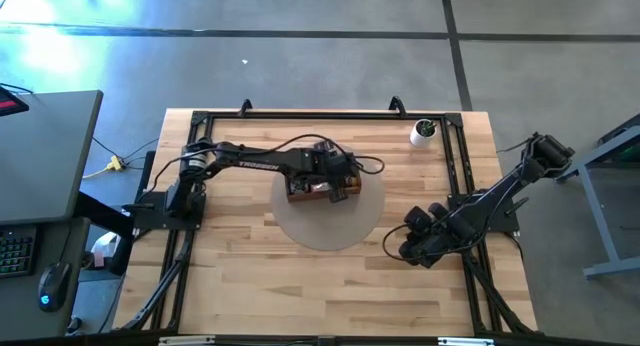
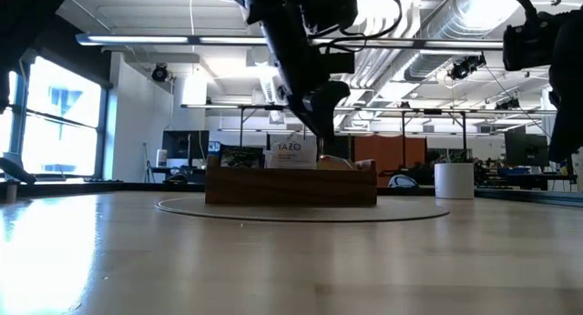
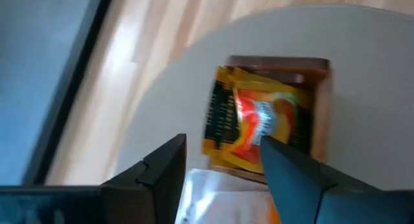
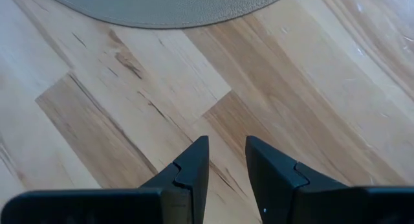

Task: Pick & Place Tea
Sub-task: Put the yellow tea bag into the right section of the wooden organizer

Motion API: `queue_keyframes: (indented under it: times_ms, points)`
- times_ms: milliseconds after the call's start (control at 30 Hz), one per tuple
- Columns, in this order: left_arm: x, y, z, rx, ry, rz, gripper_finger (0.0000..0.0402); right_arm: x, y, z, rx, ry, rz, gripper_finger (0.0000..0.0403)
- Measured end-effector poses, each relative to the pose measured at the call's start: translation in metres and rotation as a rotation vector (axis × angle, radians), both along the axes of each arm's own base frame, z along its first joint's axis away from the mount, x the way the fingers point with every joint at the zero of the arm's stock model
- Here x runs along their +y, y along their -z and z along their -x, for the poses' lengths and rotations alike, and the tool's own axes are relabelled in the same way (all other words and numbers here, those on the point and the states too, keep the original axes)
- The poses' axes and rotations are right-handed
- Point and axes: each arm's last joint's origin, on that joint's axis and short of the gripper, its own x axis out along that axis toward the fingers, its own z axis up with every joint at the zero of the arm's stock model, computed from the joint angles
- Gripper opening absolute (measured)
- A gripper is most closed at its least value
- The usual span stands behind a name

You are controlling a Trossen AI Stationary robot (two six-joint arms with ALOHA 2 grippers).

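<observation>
While the left gripper (image 3: 223,160) hovered open-fingered above the tray (image 3: 321,98), its yellow-orange sachets (image 3: 259,123) looked light, limp and slippery; pinch one edge.

"TAZO" reads on a white tea sachet (image 2: 290,152) standing up in the wooden tray (image 2: 291,185), just below the left gripper (image 2: 321,115). White lettering along the left arm's link (image 1: 262,167) reads "TROSSEN".
</observation>
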Motion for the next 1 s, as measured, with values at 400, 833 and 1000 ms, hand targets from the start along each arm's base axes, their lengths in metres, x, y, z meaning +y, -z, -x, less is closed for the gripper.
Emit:
queue_keyframes:
  times_ms: [400,833,1000]
  points:
    - [-0.044,-0.047,-0.007,-0.077,-0.001,-0.028,0.0169,-0.002,-0.005,-0.008,-0.161,-0.075,0.234,0.0098]
    - [-0.148,-0.117,0.076,-0.012,-0.379,0.087,0.0113,-0.043,-0.033,-0.075,-0.427,-0.242,0.476,0.0011]
    - [-0.2,-0.125,0.105,-0.168,-0.369,0.102,0.0112,-0.077,-0.034,-0.096,-0.468,-0.239,0.45,0.0004]
